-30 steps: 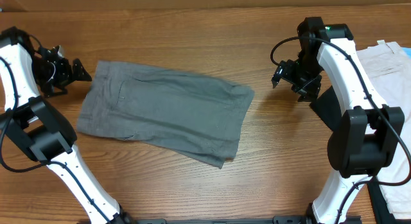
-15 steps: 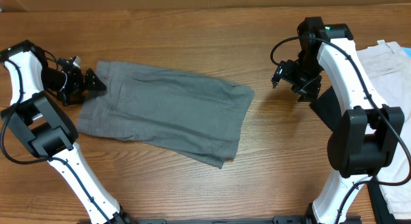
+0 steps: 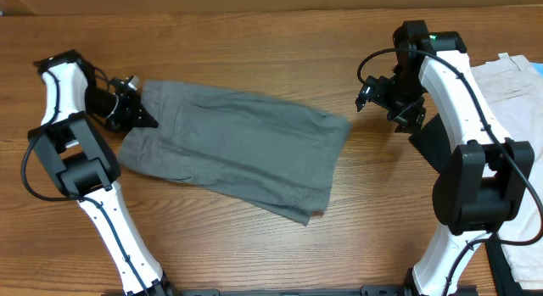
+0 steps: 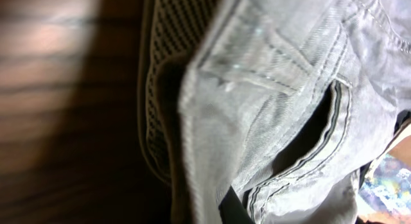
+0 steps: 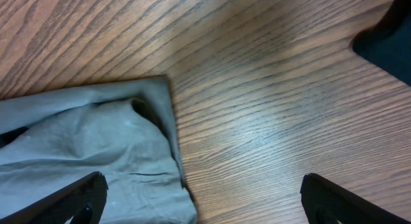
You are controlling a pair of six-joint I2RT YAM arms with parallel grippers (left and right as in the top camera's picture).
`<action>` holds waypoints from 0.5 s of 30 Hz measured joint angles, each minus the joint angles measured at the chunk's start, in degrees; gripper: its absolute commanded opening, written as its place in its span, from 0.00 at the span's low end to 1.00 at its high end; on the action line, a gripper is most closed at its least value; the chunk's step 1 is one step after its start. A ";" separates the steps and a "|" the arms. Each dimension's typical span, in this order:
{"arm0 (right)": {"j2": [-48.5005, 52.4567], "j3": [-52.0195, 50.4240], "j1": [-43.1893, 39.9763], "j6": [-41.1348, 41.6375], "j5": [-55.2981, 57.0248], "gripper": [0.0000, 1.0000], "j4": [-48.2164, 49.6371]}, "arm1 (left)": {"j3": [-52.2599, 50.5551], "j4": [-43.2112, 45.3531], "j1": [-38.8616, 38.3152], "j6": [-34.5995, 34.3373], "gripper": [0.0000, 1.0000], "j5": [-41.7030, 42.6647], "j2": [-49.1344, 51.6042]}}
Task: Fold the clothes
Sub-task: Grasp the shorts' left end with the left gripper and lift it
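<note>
The grey shorts (image 3: 237, 148) lie flat across the middle of the table, waistband to the left. My left gripper (image 3: 140, 109) is at the middle of the waistband, shut on the cloth. The left wrist view is filled with the shorts (image 4: 276, 89), their stitched pocket seam and waistband, with one dark finger (image 4: 232, 212) showing at the bottom edge. My right gripper (image 3: 366, 97) hangs open just past the right leg hem. In the right wrist view its fingertips straddle the hem corner of the shorts (image 5: 83, 140) and bare wood, holding nothing.
Cream-white shorts (image 3: 513, 84) lie at the table's right edge, behind the right arm. Bare wood shows in front of the grey shorts and between them and the right arm.
My left gripper moved right onto the waistband and shut on it. The shorts slid a little to the right. The right gripper opened slightly wider.
</note>
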 measured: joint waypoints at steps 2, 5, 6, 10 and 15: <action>0.00 0.00 -0.02 0.00 0.02 1.00 0.00 | 0.24 0.15 -0.35 -2.16 0.04 -0.37 0.00; 0.00 0.00 -0.02 0.02 0.02 1.00 0.02 | 1.60 -0.42 -0.50 -7.52 0.04 -2.84 0.02; 0.00 0.00 -0.02 -0.02 0.02 1.00 0.00 | 2.69 -0.94 -0.66 -9.40 0.04 -4.52 0.13; 0.00 0.00 -0.02 0.00 0.02 1.00 0.26 | 8.98 -3.67 -0.26 -16.09 0.04 -12.35 1.22; 0.00 0.00 -0.02 0.00 0.00 1.00 2.32 | 20.65 -10.16 2.16 -21.35 0.04 -19.06 2.99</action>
